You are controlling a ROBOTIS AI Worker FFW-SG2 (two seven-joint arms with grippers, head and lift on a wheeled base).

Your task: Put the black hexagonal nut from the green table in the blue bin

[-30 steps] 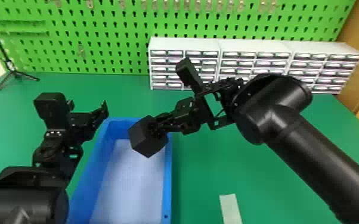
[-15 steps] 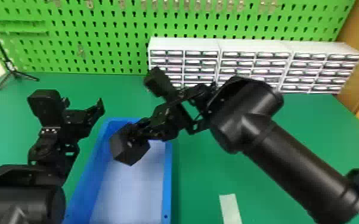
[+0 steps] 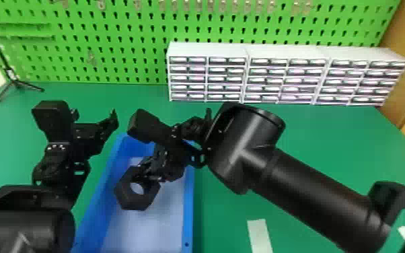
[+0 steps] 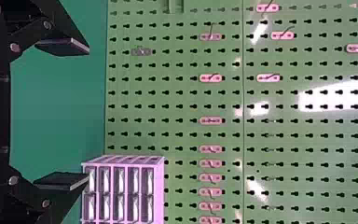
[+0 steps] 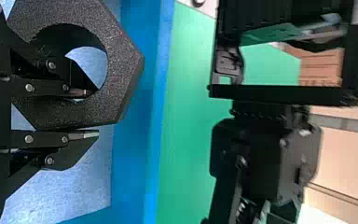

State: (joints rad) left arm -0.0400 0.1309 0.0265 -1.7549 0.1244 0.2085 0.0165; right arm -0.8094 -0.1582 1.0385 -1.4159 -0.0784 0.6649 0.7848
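The black hexagonal nut (image 3: 127, 198) hangs over the blue bin (image 3: 189, 215), its hole facing the head camera. My right gripper (image 3: 144, 175) is shut on its ring. In the right wrist view, that right gripper (image 5: 86, 114) pinches one wall of the nut (image 5: 121, 56), one finger inside the hole and the other outside, with the bin's wall (image 5: 142, 107) beyond. My left gripper (image 3: 94, 116) is parked left of the bin, above the table. In the left wrist view the left gripper (image 4: 86, 113) stands open, its fingers wide apart with nothing between them.
White drawer cabinets (image 3: 245, 50) line the back of the green table (image 3: 329, 141) before a green pegboard (image 3: 127, 33). A small tripod (image 3: 15, 82) stands at the back left, and a pale strip (image 3: 259, 235) lies right of the bin. Both arms are close together around the bin.
My right gripper has moved left and lower over the bin with the nut, turning it so that its hole now faces the head camera. The left arm has barely shifted.
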